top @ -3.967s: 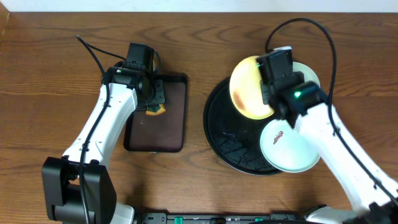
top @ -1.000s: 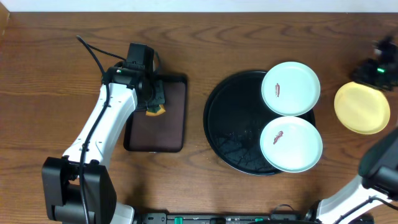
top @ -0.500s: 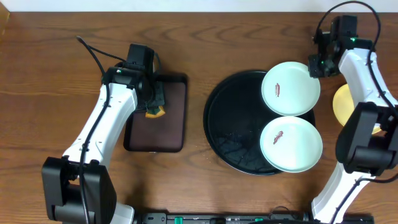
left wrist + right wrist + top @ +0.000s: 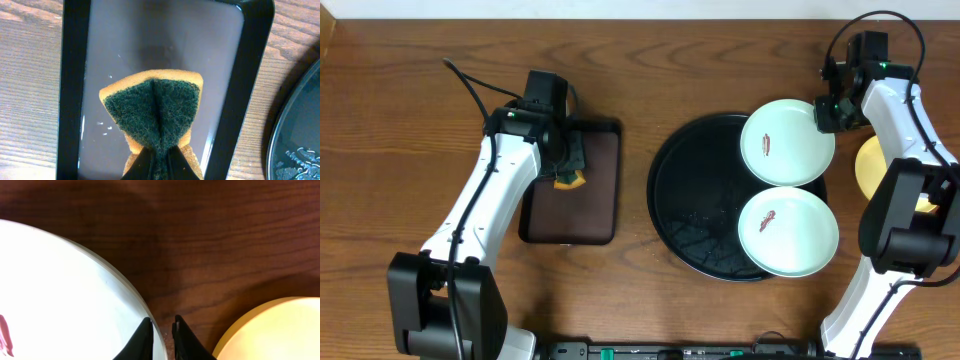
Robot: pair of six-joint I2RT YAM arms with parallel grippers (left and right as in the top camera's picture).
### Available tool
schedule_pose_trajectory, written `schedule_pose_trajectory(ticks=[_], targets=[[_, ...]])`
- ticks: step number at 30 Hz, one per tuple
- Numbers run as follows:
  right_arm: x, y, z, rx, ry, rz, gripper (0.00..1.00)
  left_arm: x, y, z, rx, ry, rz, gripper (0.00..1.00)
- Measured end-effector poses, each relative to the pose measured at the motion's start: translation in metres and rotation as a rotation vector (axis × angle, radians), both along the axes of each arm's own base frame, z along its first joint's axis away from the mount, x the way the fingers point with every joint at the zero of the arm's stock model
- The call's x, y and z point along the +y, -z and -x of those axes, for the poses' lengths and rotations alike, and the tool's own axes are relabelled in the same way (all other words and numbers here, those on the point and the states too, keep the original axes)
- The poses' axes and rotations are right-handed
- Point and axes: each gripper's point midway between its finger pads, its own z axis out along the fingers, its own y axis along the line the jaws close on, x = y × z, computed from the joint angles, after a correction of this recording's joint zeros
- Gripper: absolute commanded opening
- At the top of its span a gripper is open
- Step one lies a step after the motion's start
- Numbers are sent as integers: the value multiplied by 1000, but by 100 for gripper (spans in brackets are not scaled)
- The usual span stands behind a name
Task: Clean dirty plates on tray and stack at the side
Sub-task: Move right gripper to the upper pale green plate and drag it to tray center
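Overhead, the yellow plate (image 4: 868,168) was found moved off the tray (image 4: 665,190) onto the surface (image 4: 720,60) at right. The right jaws had been brought back and placed part open about the upper plate's (image 4: 787,142) rim, so a second lift was judged begun. The sponge (image 4: 155,107) was gripped by the left jaws.

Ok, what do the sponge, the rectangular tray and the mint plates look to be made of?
Sponge: soft yellow foam with a dark green fibrous scouring face; it folds where the left hand pinches it. Rectangular tray: probably plastic, dark brown, glossy, with droplets on it. Mint plates: smooth with a soft sheen, plastic or glazed ceramic; the look leaves that open.
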Motion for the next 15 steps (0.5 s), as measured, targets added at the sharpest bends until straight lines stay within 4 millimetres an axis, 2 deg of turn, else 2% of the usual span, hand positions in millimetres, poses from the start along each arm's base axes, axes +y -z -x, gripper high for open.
schedule_pose_trajectory(ticks=[4, 15], targets=[[1, 1, 2, 8, 1, -5, 9, 0, 0, 0, 0, 0, 0, 8], [4, 4, 13, 54, -3, -18, 10, 0, 0, 0, 0, 0, 0, 8]])
